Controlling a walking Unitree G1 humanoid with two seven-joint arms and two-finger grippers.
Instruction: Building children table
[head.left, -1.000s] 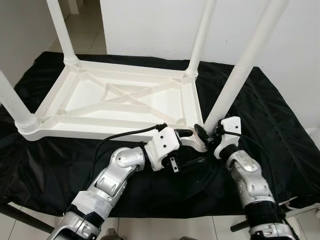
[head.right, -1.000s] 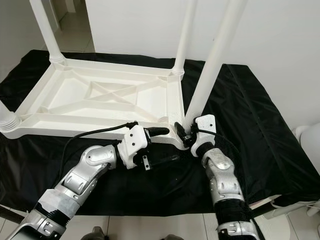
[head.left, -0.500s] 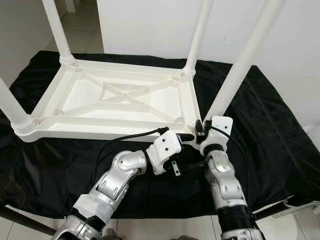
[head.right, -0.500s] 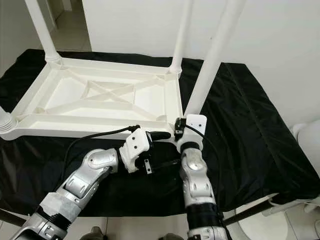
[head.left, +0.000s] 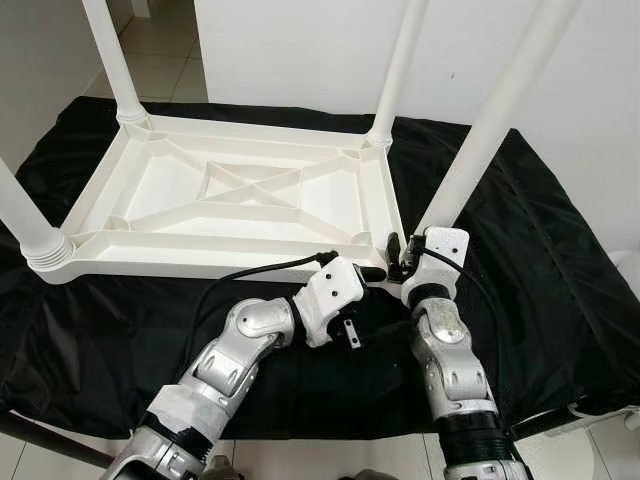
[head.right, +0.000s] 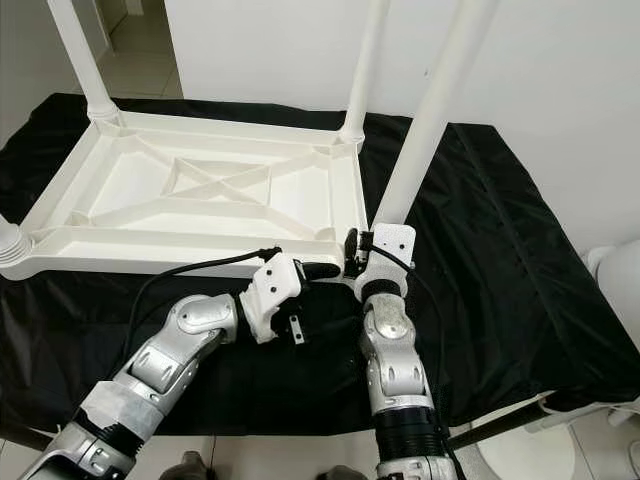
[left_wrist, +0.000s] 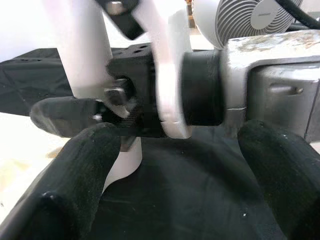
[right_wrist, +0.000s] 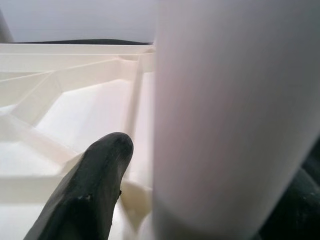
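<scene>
So the table (head.left: 240, 200) is lying upside down on a black cloth (head.left: 520, 230), with four legs pointing up. The near right leg (head.left: 480, 140) is the one being worked on. The right gripper (head.left: 398, 255) is open around its base, right at the corner socket; in the right wrist view one finger (right_wrist: 90, 200) is seen on one side of the leg and the other is tucked behind it. The left gripper (head.left: 372, 274) is parked just beside that corner, fingers spread and holding nothing.

What could go wrong: the leg looks tilted outward, so it probably isn't fully seated. If it's twisted or pushed off-axis, it could be jammed crooked or popped out. The table isn't being braced by anything, so it could be dragged across the cloth. The two grippers are also very close together, so a bump is likely.
</scene>
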